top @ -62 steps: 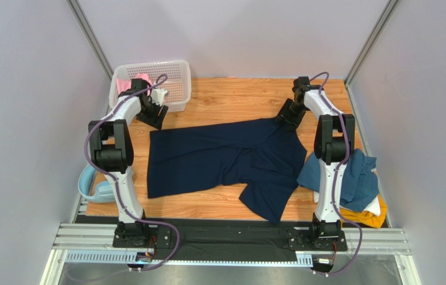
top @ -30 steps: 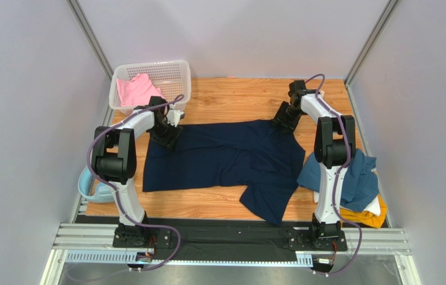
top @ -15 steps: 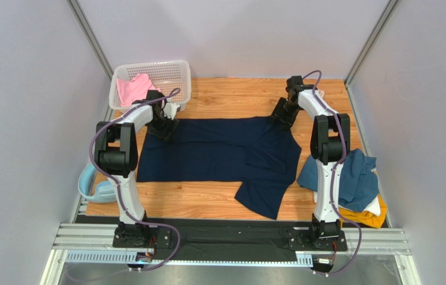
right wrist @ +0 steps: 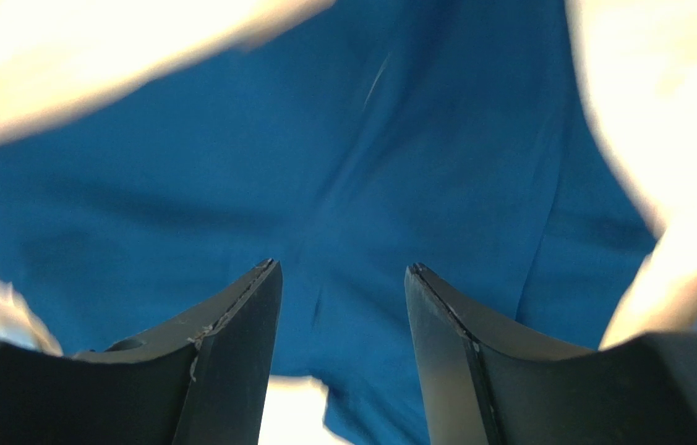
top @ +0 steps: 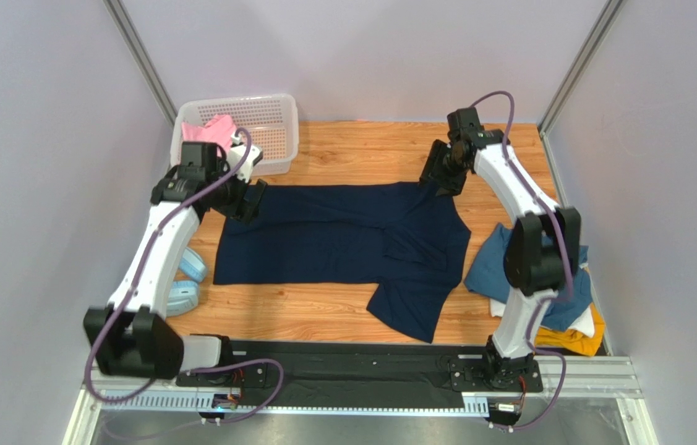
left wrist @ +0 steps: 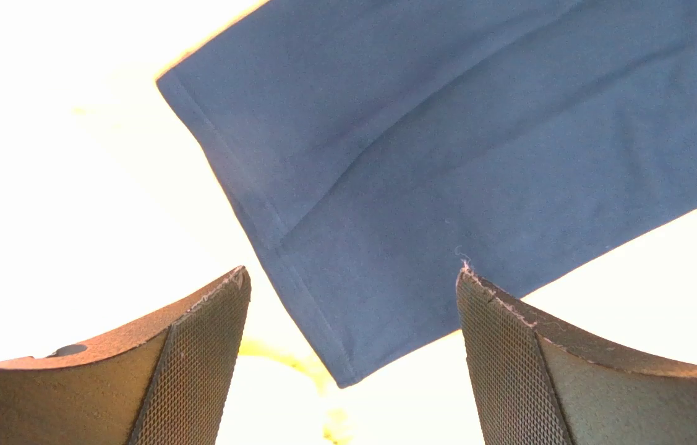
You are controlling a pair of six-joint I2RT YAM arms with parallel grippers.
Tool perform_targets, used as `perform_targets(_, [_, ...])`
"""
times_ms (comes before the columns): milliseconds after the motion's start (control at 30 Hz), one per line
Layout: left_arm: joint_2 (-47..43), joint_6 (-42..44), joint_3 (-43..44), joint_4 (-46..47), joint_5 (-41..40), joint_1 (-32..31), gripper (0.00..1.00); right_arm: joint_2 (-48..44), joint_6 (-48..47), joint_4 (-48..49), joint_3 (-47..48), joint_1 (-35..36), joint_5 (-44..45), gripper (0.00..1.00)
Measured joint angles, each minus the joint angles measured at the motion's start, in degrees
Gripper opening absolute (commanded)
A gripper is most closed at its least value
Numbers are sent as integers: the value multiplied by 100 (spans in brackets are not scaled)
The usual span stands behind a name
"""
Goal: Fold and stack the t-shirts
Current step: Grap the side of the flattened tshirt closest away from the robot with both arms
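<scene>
The navy t-shirt (top: 324, 241) lay spread flat at centre. The left gripper (top: 248, 200) at its 10 o'clock corner and the right gripper (top: 437, 178) at 1 o'clock hung with fingers apart. Both seemed empty, though the right wrist view was blurred. Flattening looked done; next, pinch an edge and fold.

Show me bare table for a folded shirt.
Free: the far wood strip between the basket and the right gripper, and the near strip below the navy t-shirt. Crowded: the right edge, piled with the teal t-shirt and others.
</scene>
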Motion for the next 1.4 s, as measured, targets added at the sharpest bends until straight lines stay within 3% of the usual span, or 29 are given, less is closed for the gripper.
perform_targets(133, [-986,160,-848,-44,83,-7,84,-1786,-2,192,-1539,820,157,58])
perform_targets(233, [-979,289,-1714,-68,17,-7,83,-2695,133,413,-2876,1491,146,57])
perform_targets(367, [-516,372,-2612,-114,-184,-7,82,-3115,496,479,-4531,1880,114,57])
perform_targets(500, [-424,387,-2699,-61,-286,-7,82,-3456,879,315,-5497,2271,122,57])
perform_targets(767, [-90,354,-2682,402,-461,-7,82,-4059,1355,372,-5919,2881,90,58])
perform_targets(1067, [568,284,-2638,1187,-881,-7,82,-4070,1504,393,-6190,2988,63,58])
perform_targets(1400, [1110,175,-2249,1464,-1016,28,81,-4138,1585,369,-6382,3005,74,59])
